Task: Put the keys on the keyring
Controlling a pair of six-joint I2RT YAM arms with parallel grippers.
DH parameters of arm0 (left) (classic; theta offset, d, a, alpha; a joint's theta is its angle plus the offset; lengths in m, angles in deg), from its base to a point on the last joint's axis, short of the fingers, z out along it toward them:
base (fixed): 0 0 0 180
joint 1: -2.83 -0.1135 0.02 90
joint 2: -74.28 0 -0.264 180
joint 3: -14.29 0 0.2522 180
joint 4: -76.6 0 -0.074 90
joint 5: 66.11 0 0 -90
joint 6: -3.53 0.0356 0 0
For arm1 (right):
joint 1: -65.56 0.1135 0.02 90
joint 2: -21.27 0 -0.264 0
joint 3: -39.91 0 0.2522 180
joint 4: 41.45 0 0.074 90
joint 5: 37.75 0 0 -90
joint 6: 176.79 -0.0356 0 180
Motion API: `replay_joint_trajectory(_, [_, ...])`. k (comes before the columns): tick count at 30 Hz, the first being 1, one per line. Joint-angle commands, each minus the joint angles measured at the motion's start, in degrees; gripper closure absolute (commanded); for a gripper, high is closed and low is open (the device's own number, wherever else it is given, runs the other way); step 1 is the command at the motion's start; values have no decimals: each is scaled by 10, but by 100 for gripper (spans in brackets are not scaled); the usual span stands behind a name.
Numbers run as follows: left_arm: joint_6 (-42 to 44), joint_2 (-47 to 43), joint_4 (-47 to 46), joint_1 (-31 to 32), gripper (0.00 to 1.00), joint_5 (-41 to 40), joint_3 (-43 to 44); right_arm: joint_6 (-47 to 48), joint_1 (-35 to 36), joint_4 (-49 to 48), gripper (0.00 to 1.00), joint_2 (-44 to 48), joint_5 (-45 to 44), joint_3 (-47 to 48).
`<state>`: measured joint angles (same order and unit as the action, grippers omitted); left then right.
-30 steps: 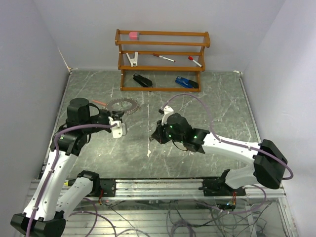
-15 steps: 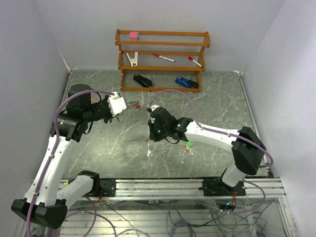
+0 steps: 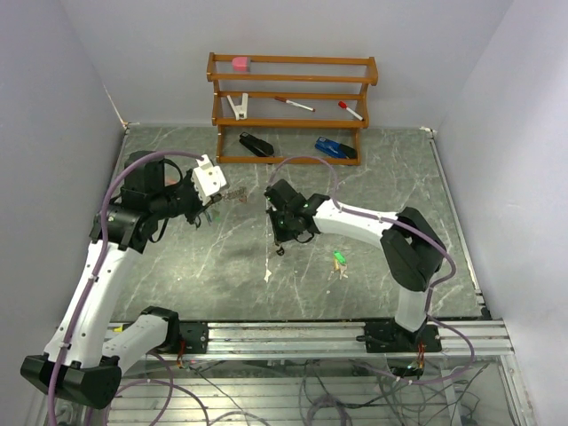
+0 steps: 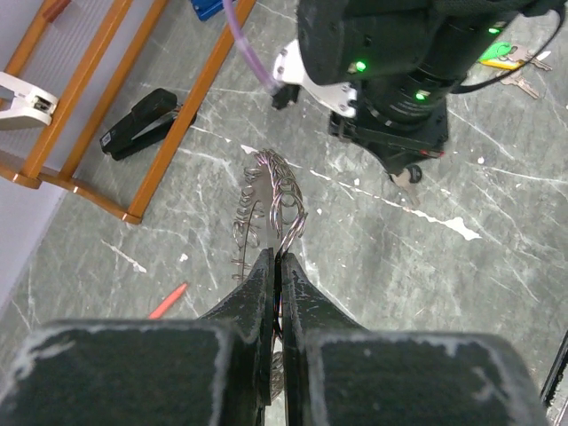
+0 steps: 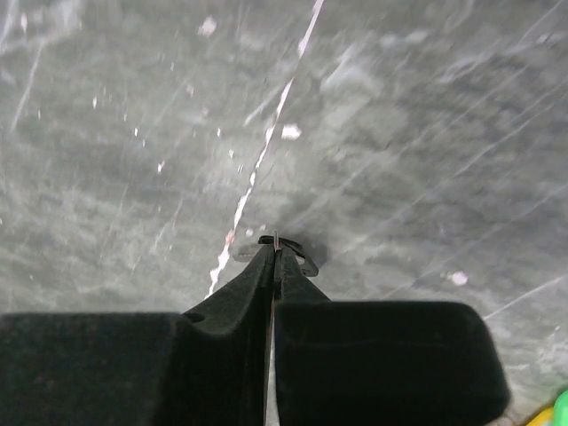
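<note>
My left gripper [image 4: 277,259] is shut on the wire of the keyring [image 4: 271,191], a silver hoop fringed with small wire loops, and holds it above the table [image 3: 232,195]. My right gripper [image 5: 275,247] is shut on the thin metal blade of a key with a black head [image 5: 300,256]. That black key [image 4: 408,174] hangs just under the right fingers, to the right of the ring and apart from it. A green-headed key [image 3: 338,258] lies on the table with other small keys [image 3: 343,270] beside it.
A wooden rack [image 3: 291,106] stands at the back with pens, a white clip and a pink block. A black stapler [image 3: 256,144] and a blue object [image 3: 335,148] lie beneath it. A red pen [image 4: 169,300] lies near the left gripper.
The left gripper has kept the keyring above the table and turned toward the right arm. The right gripper has swung left and farther back, still shut on the black key.
</note>
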<state>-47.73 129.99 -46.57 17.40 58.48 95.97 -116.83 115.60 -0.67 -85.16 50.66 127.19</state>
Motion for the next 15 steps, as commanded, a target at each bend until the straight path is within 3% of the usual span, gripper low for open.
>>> replay_joint_trajectory(1, [-16, -7, -41, 2, 93, 1, -8, 1, -24, -13, 100, -32, -14, 37])
replay_joint_trajectory(9, [-6, 7, -27, 2, 93, 15, 6, 9, -49, -27, 97, -61, -7, 48])
replay_joint_trajectory(12, [-10, 12, -22, 2, 93, 30, 9, 16, -55, -26, 70, -54, -26, 51])
replay_joint_trajectory(15, [-9, 19, -9, 2, 93, 49, 18, 28, -59, -22, 65, -26, -54, 51])
